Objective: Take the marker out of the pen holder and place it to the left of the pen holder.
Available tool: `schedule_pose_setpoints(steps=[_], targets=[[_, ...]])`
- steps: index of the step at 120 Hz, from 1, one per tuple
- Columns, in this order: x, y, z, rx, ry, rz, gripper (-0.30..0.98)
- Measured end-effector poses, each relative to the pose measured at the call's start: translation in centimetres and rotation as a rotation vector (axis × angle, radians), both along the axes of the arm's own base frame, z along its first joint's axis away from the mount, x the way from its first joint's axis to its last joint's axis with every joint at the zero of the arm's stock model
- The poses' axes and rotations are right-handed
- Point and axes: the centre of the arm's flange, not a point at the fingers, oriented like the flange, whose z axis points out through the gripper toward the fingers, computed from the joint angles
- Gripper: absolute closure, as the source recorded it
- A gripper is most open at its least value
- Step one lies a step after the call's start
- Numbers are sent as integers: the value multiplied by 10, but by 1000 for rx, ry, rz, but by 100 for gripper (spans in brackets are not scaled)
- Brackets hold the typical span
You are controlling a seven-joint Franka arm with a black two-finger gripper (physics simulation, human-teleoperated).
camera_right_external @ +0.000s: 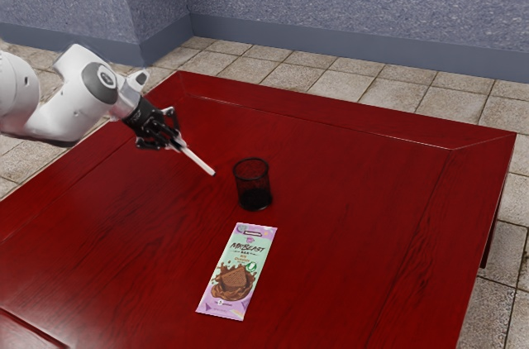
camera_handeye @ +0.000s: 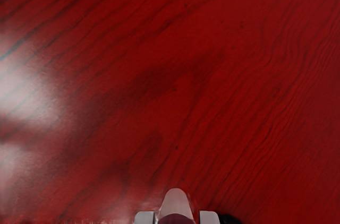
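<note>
1. Setting it down gently looked like the job: exterior view had the claw (camera_right_external: 178, 141) gripping the marker (camera_right_external: 198, 160), tilted, apart from the pen holder (camera_right_external: 252, 185). Levelling first seemed smart.
2. Wrist view put the marker between the pads (camera_handeye: 144, 217); releasing only on counter (camera_handeye: 223, 102) contact made sense imo.

Wrist view: pale glare on red tabletop (camera_handeye: 159, 75); exterior view: soft, even light.
</note>
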Motion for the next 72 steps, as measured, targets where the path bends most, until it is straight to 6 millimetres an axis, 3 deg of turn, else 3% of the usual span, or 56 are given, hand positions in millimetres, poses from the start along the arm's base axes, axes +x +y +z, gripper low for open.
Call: schedule_pose_setpoints(steps=[6, 11, 25, 45, 56, 60, 64, 68, 72], targets=[[-1, 15, -33, -97, 26, 35, 72], [-2, 24, -49, -153, 34, 56, 72], [-6, 42, -69, -230, 38, 96, 68], [-13, 53, -100, -280, 65, 116, 46], [-13, 56, -105, -282, 66, 111, 33], [-11, 55, -95, -257, 55, 91, 28], [-6, 46, -67, -196, 40, 34, 24], [-2, 27, -17, -81, 31, -57, 20], [-3, -2, 46, 37, 23, -165, 17]])
